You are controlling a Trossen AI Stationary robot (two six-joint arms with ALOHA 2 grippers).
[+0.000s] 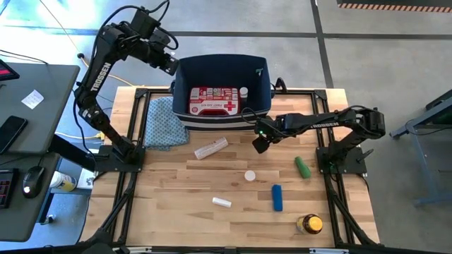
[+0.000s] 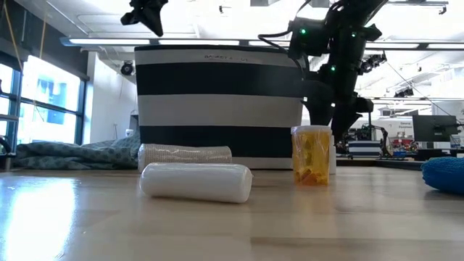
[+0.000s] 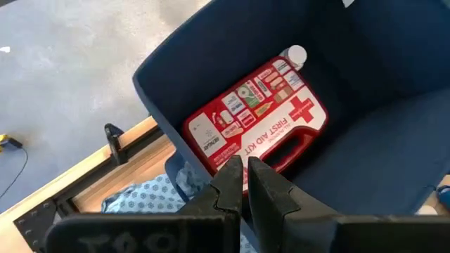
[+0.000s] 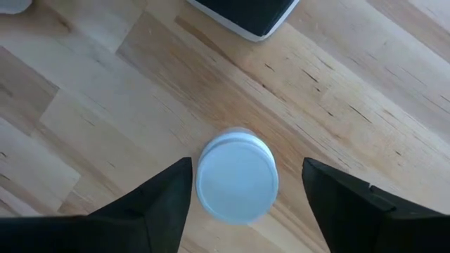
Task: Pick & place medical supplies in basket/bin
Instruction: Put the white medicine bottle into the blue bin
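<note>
From above, the first-aid kit is seen lying inside the navy bin, already placed. Through the left wrist, the left gripper is held shut and empty above it. Through the right wrist, the right gripper is spread wide astride a small white bottle, poised for grasping, not yet gripped.

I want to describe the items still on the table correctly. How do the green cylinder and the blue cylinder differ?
The green cylinder lies nearer the right arm's base; the blue cylinder lies closer to the table's front edge. The blue cylinder looks somewhat longer and thicker than the green one. The green cylinder is slightly tilted in the high view, the blue one almost straight. Both lie flat on the wooden table, outside the basket.
</note>
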